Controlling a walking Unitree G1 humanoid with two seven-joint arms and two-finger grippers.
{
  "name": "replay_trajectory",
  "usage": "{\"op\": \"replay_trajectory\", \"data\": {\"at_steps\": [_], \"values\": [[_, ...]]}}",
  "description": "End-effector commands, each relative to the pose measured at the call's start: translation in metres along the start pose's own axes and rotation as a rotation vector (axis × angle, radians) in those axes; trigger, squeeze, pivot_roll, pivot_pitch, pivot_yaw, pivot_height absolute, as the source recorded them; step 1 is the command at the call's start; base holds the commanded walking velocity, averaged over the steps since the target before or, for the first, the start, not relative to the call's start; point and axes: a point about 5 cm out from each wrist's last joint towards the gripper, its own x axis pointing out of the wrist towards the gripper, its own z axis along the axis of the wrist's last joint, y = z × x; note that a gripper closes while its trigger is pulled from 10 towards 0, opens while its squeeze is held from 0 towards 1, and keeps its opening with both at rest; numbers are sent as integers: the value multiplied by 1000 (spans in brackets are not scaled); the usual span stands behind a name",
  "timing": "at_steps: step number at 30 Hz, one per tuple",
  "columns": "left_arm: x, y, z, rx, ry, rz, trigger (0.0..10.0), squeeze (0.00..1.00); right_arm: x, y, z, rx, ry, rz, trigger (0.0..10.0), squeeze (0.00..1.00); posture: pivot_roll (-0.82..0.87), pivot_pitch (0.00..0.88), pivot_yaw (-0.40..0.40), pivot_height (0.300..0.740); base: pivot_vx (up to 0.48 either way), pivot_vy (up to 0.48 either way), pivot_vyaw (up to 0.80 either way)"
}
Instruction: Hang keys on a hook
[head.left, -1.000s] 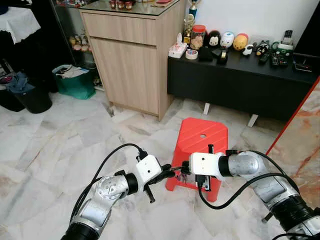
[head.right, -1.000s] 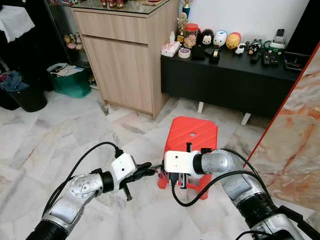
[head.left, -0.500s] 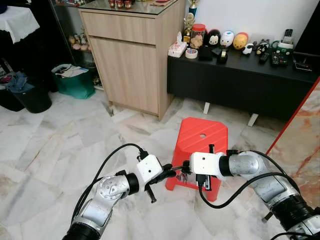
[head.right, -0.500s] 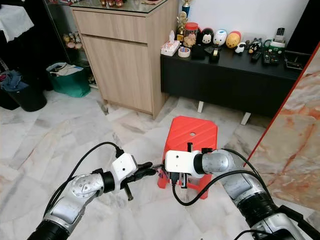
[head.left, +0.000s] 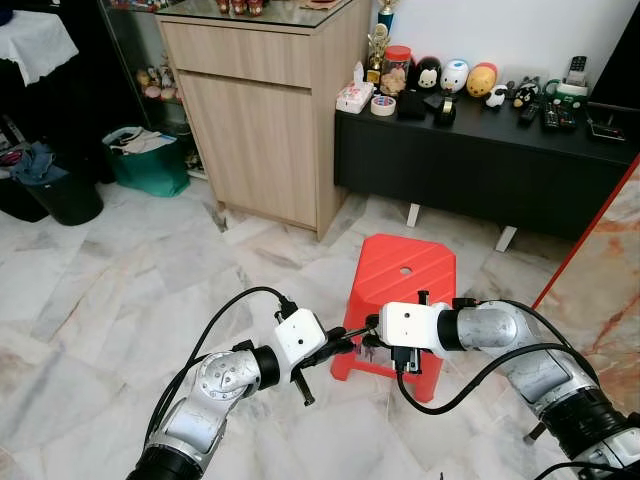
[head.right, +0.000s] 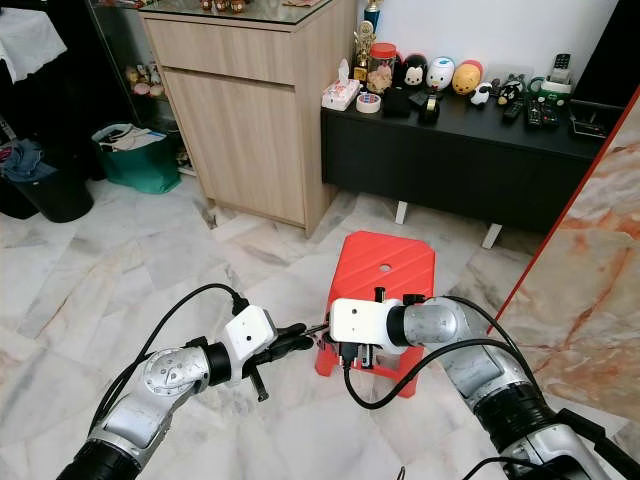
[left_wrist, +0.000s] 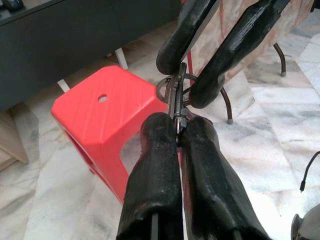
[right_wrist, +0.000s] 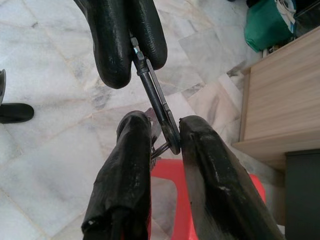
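I see both arms meeting mid-air over the marble floor (head.left: 90, 300), just in front of the red stool (head.left: 405, 275); left claw (left_wrist: 176, 131) is clamped tight on one end of the keys (right_wrist: 156, 102), a dark metal clip with rings, 2 fingers (left_wrist: 155, 165) pressed together on it; right claw (right_wrist: 165, 137) faces it from the opposite side, its 2 fingers slightly parted around the other end of the clip, 1 finger touching it, a small gap at the other; I can't confirm a firm grip there; keys hang between the 2 claws, above the near edge of the stool; wooden cabinet (head.left: 265, 110) stands behind on the left; black desk (head.left: 480, 160) with toys and remotes beside it; green bag (head.left: 150, 160) by the cabinet.
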Motion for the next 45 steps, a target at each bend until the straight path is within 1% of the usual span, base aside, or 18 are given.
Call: {"op": "replay_trajectory", "data": {"at_steps": [1,2,3,9,10,18,19,23,25,27,33,35,37,38,39,40,41,45], "values": [[-2,3,-2,-12,6,25,0,0,1,-2,1,-13,2,12,10000,325,25,34,-1,740,0,0,0],[-2,3,-2,-12,5,25,0,0,1,-2,1,-15,3,13,10000,118,25,34,-1,740,0,0,0],[-2,3,-2,-12,6,24,0,0,0,-2,0,-15,3,11,10000,0,25,32,-1,740,0,0,0],[-2,3,-3,-5,17,20,0,0,0,-2,-2,6,4,11,10000,0,25,32,-1,740,0,0,0],[-2,3,-3,-3,20,21,0,0,0,-1,-4,19,9,22,10000,1000,25,32,-1,740,0,0,0],[-2,1,-7,4,37,15,0,0,0,-2,-5,20,5,17,10000,1000,25,32,-1,740,0,0,0],[-3,1,-7,5,40,15,0,0,-1,-3,-5,18,6,7,10000,47,24,38,1,740,0,0,0],[-4,1,-10,10,62,7,0,0,-4,-12,-1,49,-28,-50,10000,0,24,40,3,740,0,0,0],[-6,0,-15,0,83,7,0,0,-12,-35,11,118,-124,-199,10000,0,21,40,5,740,0,0,0],[-6,1,-16,-3,84,12,0,0,-15,-43,12,159,-152,-265,10000,0,22,43,6,740,0,0,0],[-9,1,-20,-27,95,31,0,0,-19,-54,24,297,-298,-362,10000,0,21,43,7,740,0,0,0],[-9,1,-21,-33,100,37,0,0,-19,-54,23,303,-295,-367,10000,0,21,43,7,740,0,0,0],[-13,5,-32,-60,157,102,0,0,-17,-51,5,372,-236,-431,10000,0,21,43,7,740,0,0,0],[-14,6,-34,-67,168,121,235,0,-16,-50,-1,399,-221,-449,10000,0,21,43,7,740,0,0,0],[-17,9,-38,-88,173,169,3490,0,-14,-47,-12,468,-196,-488,10000,0,21,45,10,740,0,0,0],[-17,10,-40,-95,174,190,3490,0,-13,-45,-17,495,-187,-502,10000,0,21,45,10,740,0,0,0],[-20,12,-43,-119,180,235,10000,0,-10,-40,-30,563,-144,-543,10000,0,21,45,10,740,0,0,0],[-28,19,-55,-193,204,403,10000,0,1,-9,-69,819,-7,-652,10000,0,21,46,11,740,0,0,0]]}}
